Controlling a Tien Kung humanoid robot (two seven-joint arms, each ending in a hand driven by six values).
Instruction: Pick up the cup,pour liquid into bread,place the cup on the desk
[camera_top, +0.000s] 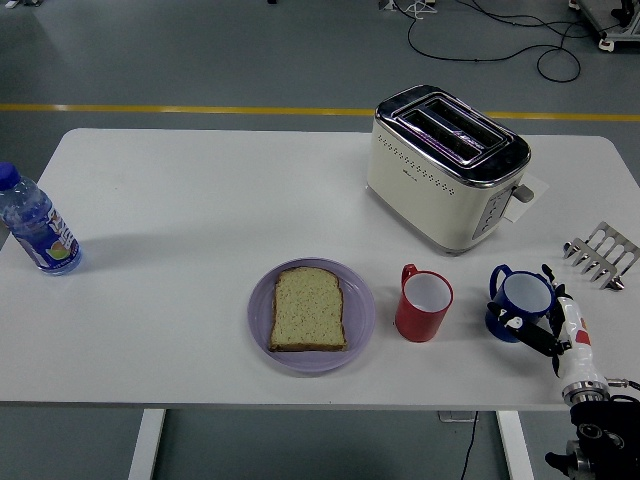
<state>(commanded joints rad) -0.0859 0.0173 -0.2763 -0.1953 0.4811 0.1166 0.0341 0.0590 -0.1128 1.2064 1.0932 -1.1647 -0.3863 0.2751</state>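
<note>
As the right hand closes in from the lower right corner, the scene reads as follows.

Blue cup (520, 305): upright on the white table (200, 200), handle turned to the far left, touching the right hand on its right side.

Right hand (553, 318): black fingers (521, 324) curled partway around the blue cup's near and right wall, with others up behind its rim; the cup sits on the table, and whether the grip is firm cannot be told.

Red cup (424, 304): upright just left of the hand and the blue cup, apart from both, white inside.

Bread (309, 309): one slice lying flat on a lilac plate (358, 300), farther left of the hand, beyond the red cup.

Toaster (446, 165): cream and chrome, beyond the hand and slightly left, slots up.

Metal rack (601, 254): beyond the hand to its right, near the table's right edge.

Water bottle (35, 224): blue cap, well apart at the table's far left edge.

Left hand: out of view.
</note>
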